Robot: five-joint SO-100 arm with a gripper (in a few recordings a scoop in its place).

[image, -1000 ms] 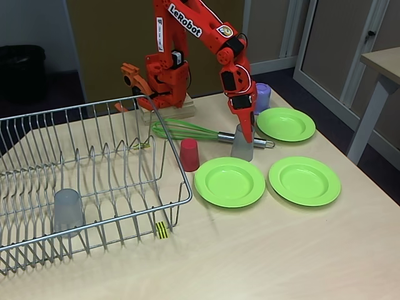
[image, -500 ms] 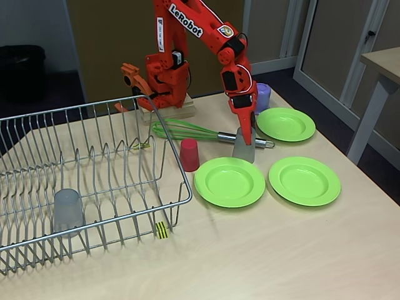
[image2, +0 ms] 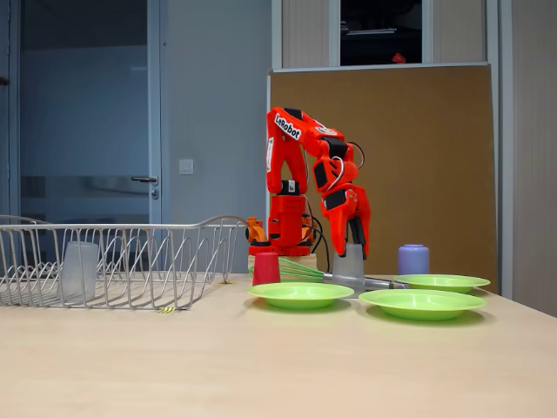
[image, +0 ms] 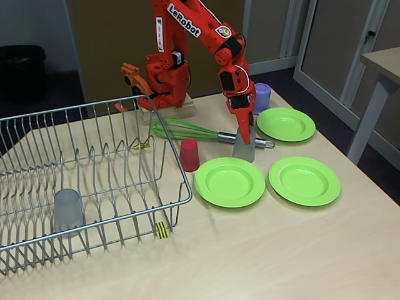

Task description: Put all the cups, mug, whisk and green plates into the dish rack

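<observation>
My gripper [image: 249, 132] points straight down onto the grey cup [image: 244, 149] that stands upside down on the table [image: 262, 250], its fingers reaching over the cup's top, one seemingly down each side; I judge it about closed on the cup, though I cannot tell from these views whether the squeeze is firm. The risk I see: the cup tapers and looks slick, so a shallow pinch could let it slip or tip as I lift. Its base sits against the whisk [image: 206, 132], whose steel handle runs just behind it, so a tilt could knock the whisk. In that fixed view the near green plate [image: 230, 181] lies at 7 o'clock of the cup, another plate [image: 304, 180] at 4, the third [image: 286, 124] at 2, and the mug [image: 262, 97] at 1. The red cup [image: 189, 154] stands at 9, beside the dish rack [image: 181, 200], which holds a second grey cup [image: 67, 211].
</observation>
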